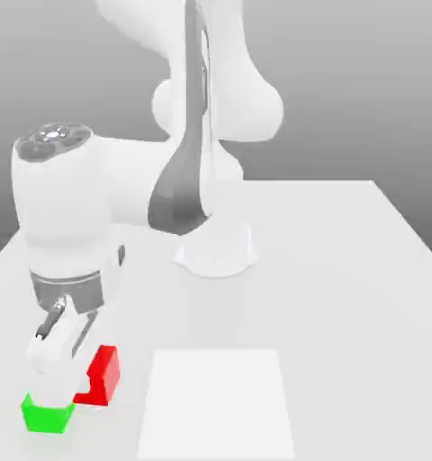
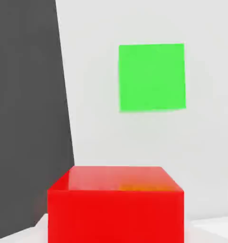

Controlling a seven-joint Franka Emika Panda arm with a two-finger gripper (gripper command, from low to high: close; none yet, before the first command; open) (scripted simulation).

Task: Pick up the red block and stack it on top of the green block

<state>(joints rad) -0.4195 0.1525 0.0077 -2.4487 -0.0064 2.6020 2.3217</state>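
Note:
The red block (image 1: 105, 367) is held up above the white table (image 1: 346, 270) at the exterior view's left front, and my gripper (image 1: 72, 371) is shut on it, the white fingers covering its left part. The green block (image 1: 47, 415) sits just in front of it, towards the exterior view's left, apart from it, its top partly hidden by a finger. In the hand view the red block (image 2: 116, 204) looms close and the green block (image 2: 152, 77) lies on the table beyond it.
A paler rectangular patch (image 1: 220, 405) marks the table in front, to the right of the blocks. My arm's round base (image 1: 216, 254) stands mid-table behind. The table's edge (image 2: 63, 95) runs close beside the blocks, with dark floor past it.

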